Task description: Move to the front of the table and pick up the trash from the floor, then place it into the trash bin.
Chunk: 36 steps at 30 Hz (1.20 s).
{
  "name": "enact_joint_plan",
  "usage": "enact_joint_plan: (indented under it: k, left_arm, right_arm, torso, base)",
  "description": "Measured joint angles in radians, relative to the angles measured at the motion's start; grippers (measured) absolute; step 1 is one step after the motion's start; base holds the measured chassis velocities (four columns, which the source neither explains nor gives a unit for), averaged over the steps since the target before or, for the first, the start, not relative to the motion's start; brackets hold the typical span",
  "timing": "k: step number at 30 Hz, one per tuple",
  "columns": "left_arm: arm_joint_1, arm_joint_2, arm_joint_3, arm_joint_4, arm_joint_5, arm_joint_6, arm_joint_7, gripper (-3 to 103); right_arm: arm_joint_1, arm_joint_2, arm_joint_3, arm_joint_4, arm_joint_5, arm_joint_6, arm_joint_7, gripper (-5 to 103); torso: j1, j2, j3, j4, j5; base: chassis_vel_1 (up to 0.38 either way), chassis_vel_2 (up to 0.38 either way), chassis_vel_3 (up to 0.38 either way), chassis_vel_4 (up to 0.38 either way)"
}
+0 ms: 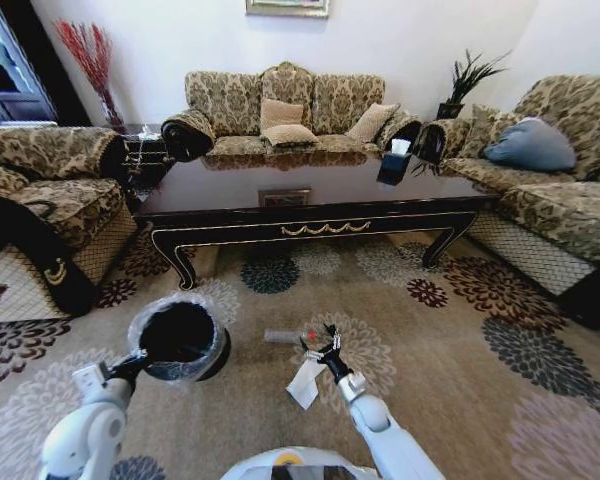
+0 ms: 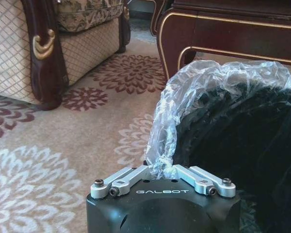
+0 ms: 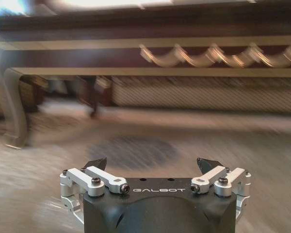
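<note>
Our left gripper (image 2: 161, 167) pinches the trash bin (image 1: 180, 340) liner (image 2: 194, 97); beside the bin, our right gripper (image 1: 327, 347) hangs wide open over the grey tube (image 1: 283, 336) and white paper (image 1: 305, 382).

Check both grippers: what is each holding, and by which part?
Left gripper pinches the trash bin by its plastic liner at the rim. Right gripper is open, holding nothing.

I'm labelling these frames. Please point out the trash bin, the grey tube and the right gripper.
trash bin (image 1: 148, 322): head view, liner rim.
grey tube (image 1: 280, 336): head view, its middle.
right gripper (image 1: 325, 340): head view, between fingertips.
</note>
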Motion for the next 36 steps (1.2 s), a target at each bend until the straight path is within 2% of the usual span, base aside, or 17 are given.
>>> enact_joint_plan:
  k: [3, 5, 9, 27, 36]
  left_arm:
    - [0.008, 0.000, -0.007, -0.011, -0.003, 0.001, 0.000, 2]
    - [0.015, -0.001, -0.015, -0.028, -0.008, 0.003, -0.002, 2]
    - [0.018, -0.002, -0.017, -0.037, -0.009, 0.008, -0.007, 2]
    - [-0.013, -0.017, 0.015, -0.012, -0.004, 0.027, -0.029, 2]
    - [0.005, -0.029, -0.002, -0.060, -0.032, 0.032, -0.033, 2]
  right_arm:
    - [0.026, 0.009, -0.008, -0.040, 0.025, -0.037, 0.052, 100]
    - [0.064, 0.020, -0.012, -0.109, 0.044, -0.085, 0.121, 100]
    - [0.103, 0.028, -0.001, -0.190, 0.047, -0.115, 0.154, 100]
    - [0.204, 0.046, -0.001, -0.402, 0.010, -0.123, 0.115, 100]
    - [0.268, 0.072, 0.032, -0.511, -0.005, -0.116, 0.098, 100]
  torso:
    - [0.000, 0.000, 0.000, -0.0001, 0.0005]
    - [0.000, 0.000, 0.000, -0.0004, 0.0004]
    - [0.000, 0.000, 0.000, -0.0004, 0.0003]
    - [0.000, 0.000, 0.000, -0.0003, 0.0004]
    - [0.000, 0.000, 0.000, -0.0003, 0.0005]
  base:
    - [0.000, 0.000, 0.000, 0.000]
    - [0.000, 0.000, 0.000, 0.000]
    - [0.000, 0.000, 0.000, 0.000]
    - [0.000, 0.000, 0.000, 0.000]
    - [0.000, 0.000, 0.000, 0.000]
